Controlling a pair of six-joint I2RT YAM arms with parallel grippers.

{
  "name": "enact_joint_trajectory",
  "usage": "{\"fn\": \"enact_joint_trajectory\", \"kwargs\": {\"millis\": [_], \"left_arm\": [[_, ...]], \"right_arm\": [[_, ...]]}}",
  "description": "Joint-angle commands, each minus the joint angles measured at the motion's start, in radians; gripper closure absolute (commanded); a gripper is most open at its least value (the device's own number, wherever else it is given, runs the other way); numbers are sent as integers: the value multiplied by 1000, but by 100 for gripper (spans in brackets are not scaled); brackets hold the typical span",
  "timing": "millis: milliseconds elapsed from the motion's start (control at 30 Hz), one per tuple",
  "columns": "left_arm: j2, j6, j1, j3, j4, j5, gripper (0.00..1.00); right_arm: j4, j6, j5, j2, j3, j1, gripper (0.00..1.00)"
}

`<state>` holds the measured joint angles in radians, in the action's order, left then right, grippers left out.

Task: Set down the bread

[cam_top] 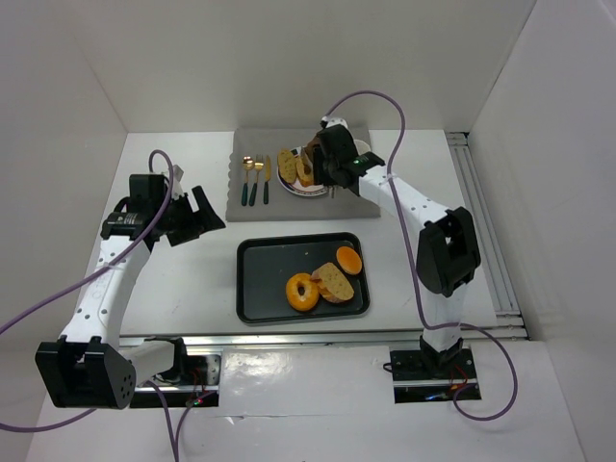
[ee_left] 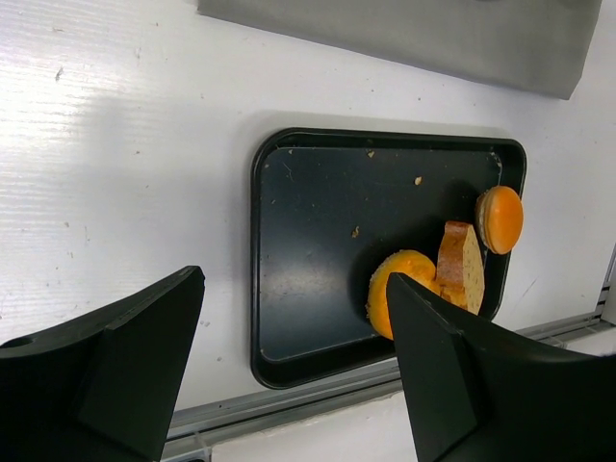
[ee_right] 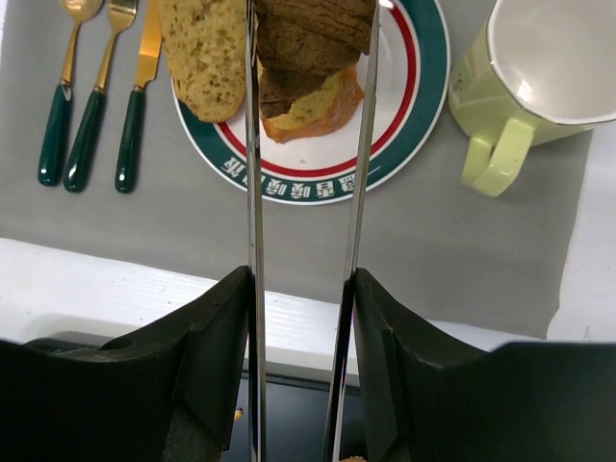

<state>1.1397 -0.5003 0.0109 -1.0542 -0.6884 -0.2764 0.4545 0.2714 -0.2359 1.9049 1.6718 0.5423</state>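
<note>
My right gripper (ee_right: 300, 279) is shut on a pair of metal tongs (ee_right: 254, 144). Their blades reach over the red-and-green-rimmed plate (ee_right: 409, 115) and flank a dark bread slice (ee_right: 308, 38), which sits against an orange-crusted slice (ee_right: 313, 111). A pale slice (ee_right: 204, 48) lies on the plate's left side. From above, the right gripper (cam_top: 332, 164) hangs over the plate (cam_top: 292, 189). My left gripper (cam_top: 207, 214) is open and empty, above the table left of the black tray (cam_top: 260, 289). The tray holds a bagel (cam_top: 302, 292), a bread slice (cam_top: 334, 282) and a bun (cam_top: 348, 260).
The plate rests on a grey mat (cam_top: 250, 207) with a spoon, fork and knife (cam_top: 254, 178) to its left and a pale green mug (ee_right: 539, 67) to its right. A metal rail (cam_top: 486, 231) runs along the table's right side.
</note>
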Motion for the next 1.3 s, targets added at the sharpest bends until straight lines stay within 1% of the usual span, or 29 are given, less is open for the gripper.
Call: {"fn": "enact_joint_trajectory", "kwargs": {"millis": [0, 200, 267, 467, 567, 667, 733, 800, 867, 900, 933, 967, 1067, 1133, 1167, 1267], "left_arm": [[-15, 11, 6, -33, 10, -29, 11], [-15, 11, 6, -24, 10, -20, 11], [-15, 11, 6, -24, 10, -20, 11], [-15, 11, 6, -24, 10, -20, 11], [-15, 11, -3, -24, 10, -20, 11], [-15, 11, -3, -24, 10, -20, 11], [-15, 11, -3, -24, 10, -20, 11], [-15, 11, -3, -24, 10, -20, 11], [-24, 11, -3, -24, 10, -11, 11], [-34, 11, -3, -24, 10, -10, 11], [-34, 2, -3, -24, 10, -1, 11], [-34, 2, -3, -24, 10, -1, 11], [-43, 2, -3, -15, 10, -1, 11], [-43, 2, -3, -4, 10, -1, 11], [-43, 2, -3, -4, 10, 9, 11], [-43, 2, -3, 14, 10, 0, 11]], "right_arm": [[-91, 18, 12, -1, 43, -4, 57], [-91, 19, 12, -10, 43, -4, 41], [-70, 19, 12, -10, 55, 7, 38], [-57, 9, 0, -21, 68, 16, 36], [-57, 9, 10, -53, 68, 28, 36], [-57, -9, -45, -104, 86, 54, 36], [-57, -9, -107, -160, 65, 64, 39], [-57, -9, -152, -213, 22, 52, 39], [-83, -9, -213, -315, -107, 35, 39], [-123, -20, -214, -352, -160, 1, 39], [-140, -20, -226, -389, -261, -19, 39], [-154, -11, -226, -455, -306, -39, 39], [-163, 20, -261, -536, -435, -131, 39], [-163, 31, -272, -549, -500, -165, 37], [-177, 31, -272, -540, -517, -198, 37], [-209, 31, -272, -494, -567, -243, 37]]}}
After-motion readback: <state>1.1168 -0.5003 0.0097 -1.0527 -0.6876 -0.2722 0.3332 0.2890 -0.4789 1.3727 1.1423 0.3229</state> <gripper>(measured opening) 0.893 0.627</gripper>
